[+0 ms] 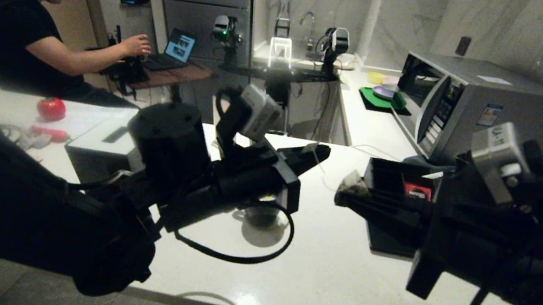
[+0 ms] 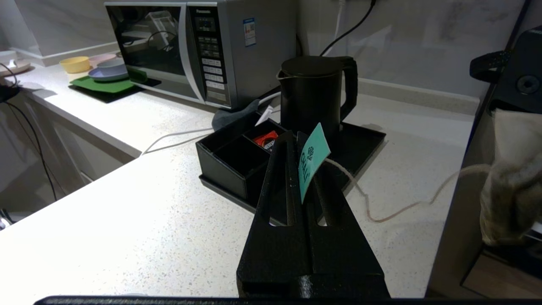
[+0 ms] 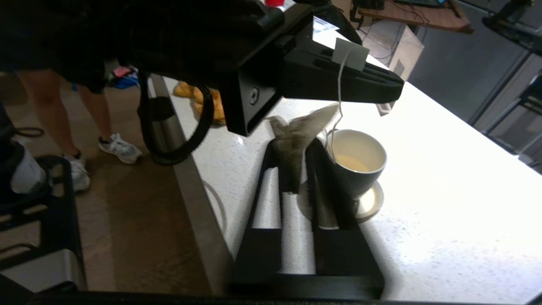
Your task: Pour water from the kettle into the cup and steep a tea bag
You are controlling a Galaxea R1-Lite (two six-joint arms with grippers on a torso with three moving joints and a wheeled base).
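Observation:
The tea bag [image 3: 296,131] sits between the tips of my right gripper [image 3: 294,146], whose jaws stand slightly apart around it. Its string runs up to the teal tag [image 2: 312,159], and my left gripper [image 2: 294,137] is shut on that tag. Both grippers hover above the counter near its front edge. Just beyond my right fingers stands the cup [image 3: 351,182] on a saucer [image 3: 372,203], with yellowish water [image 3: 358,163] inside. In the head view the cup [image 1: 263,217] is mostly hidden under my left gripper [image 1: 321,154]. The black kettle [image 2: 313,97] stands upright on the black tray [image 2: 224,165].
A microwave [image 1: 466,105] stands behind the tray, with coloured bowls on a green mat [image 1: 381,98] beyond it. A white box [image 1: 105,141] and a red tomato [image 1: 50,107] sit on the left. A person [image 1: 29,36] sits at a desk behind the counter.

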